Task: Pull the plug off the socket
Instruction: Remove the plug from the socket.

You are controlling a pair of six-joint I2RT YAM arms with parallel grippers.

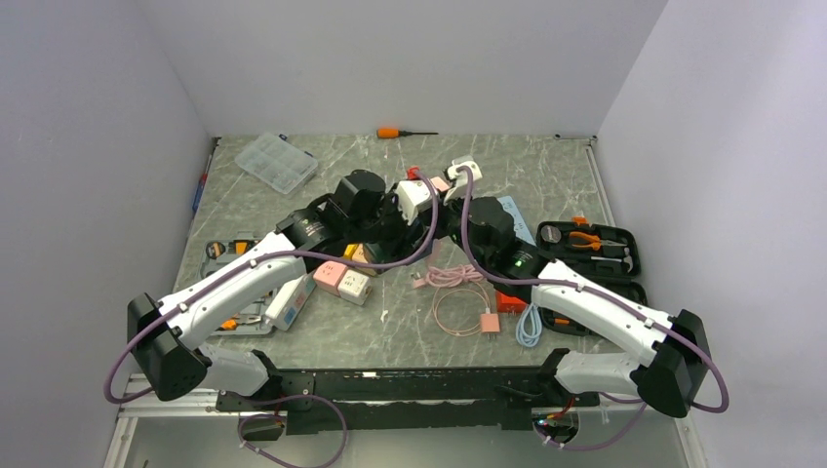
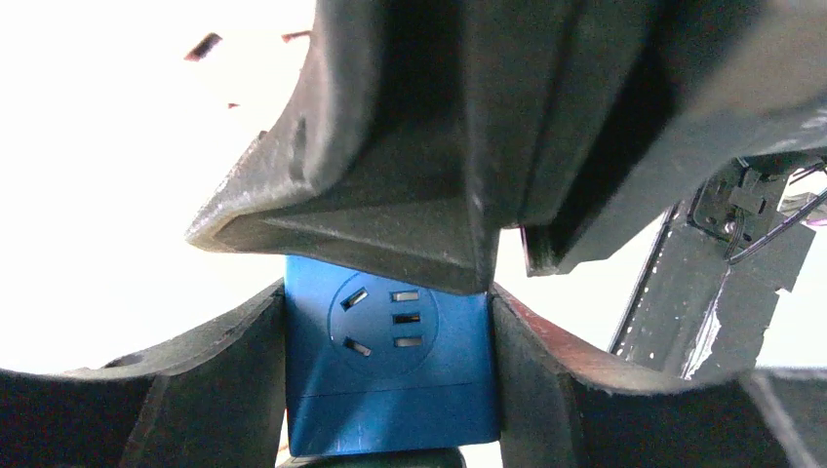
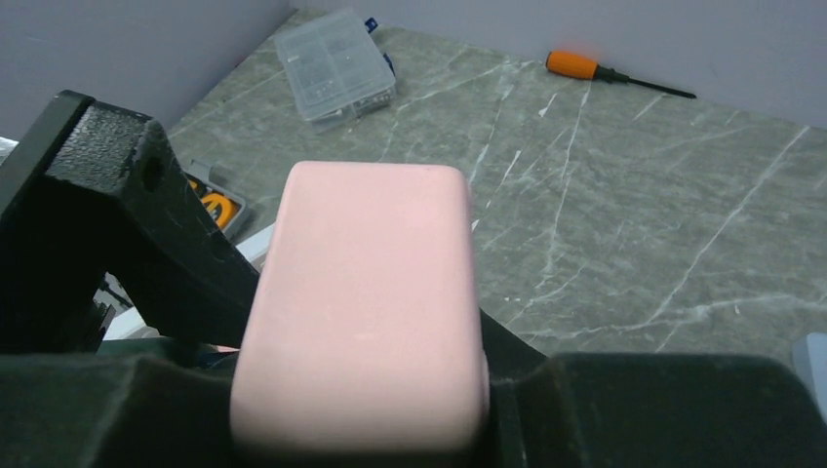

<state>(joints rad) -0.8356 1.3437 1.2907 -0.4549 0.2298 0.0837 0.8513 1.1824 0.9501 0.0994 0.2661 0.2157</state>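
both pairs of jaws clamped

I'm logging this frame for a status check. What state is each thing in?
socket: blue panel clamped by the left gripper, its outlet empty.
plug: pink, clamped in the right gripper.
plastic box: lid shut.
tool case: open.
screwdriver: lying flat.

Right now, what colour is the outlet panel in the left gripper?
Blue outlet panel, best in left wrist view.
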